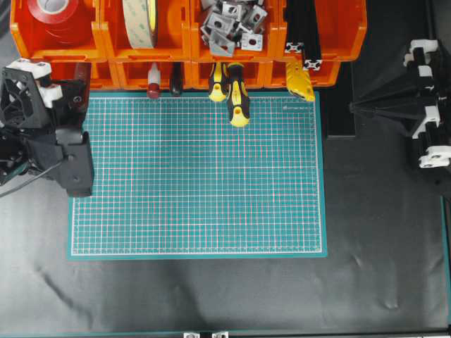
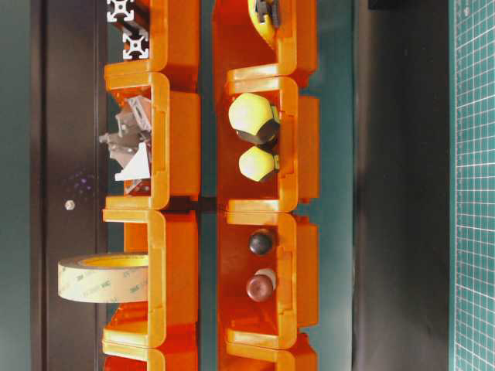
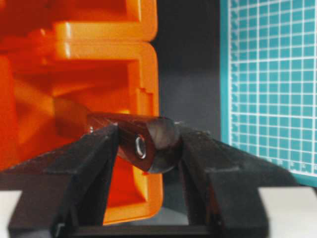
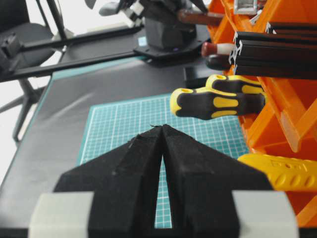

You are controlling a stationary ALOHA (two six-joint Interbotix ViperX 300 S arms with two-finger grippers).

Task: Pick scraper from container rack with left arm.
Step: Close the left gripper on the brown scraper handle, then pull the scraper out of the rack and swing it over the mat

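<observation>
Scraper handle of reddish-brown wood (image 3: 148, 141), its metal-ringed hole facing the left wrist camera, is seen clamped between the two black fingers (image 3: 89, 163) of the left hand (image 3: 148, 163) at the open front of a bright orange plastic bin in the two-tier container rack (image 3: 143, 79); the blade is hidden inside the bin. From overhead, the left arm (image 1: 42, 127) is shown at the left edge of the green gridded cutting mat (image 1: 197, 176), reaching towards the lower-left bin. Two yellow-and-black-handled screwdrivers (image 1: 232, 91) and a small red-capped tool (image 1: 153, 83) are seen protruding from neighbouring lower bins, while a roll of pale tape (image 1: 141, 21) and grey metal brackets (image 1: 229, 24) are held in the upper tier. The right hand (image 4: 162, 131) is pictured with its black fingers pressed together, nothing between them, above the dark tabletop (image 1: 380, 246) to the right of the mat.
</observation>
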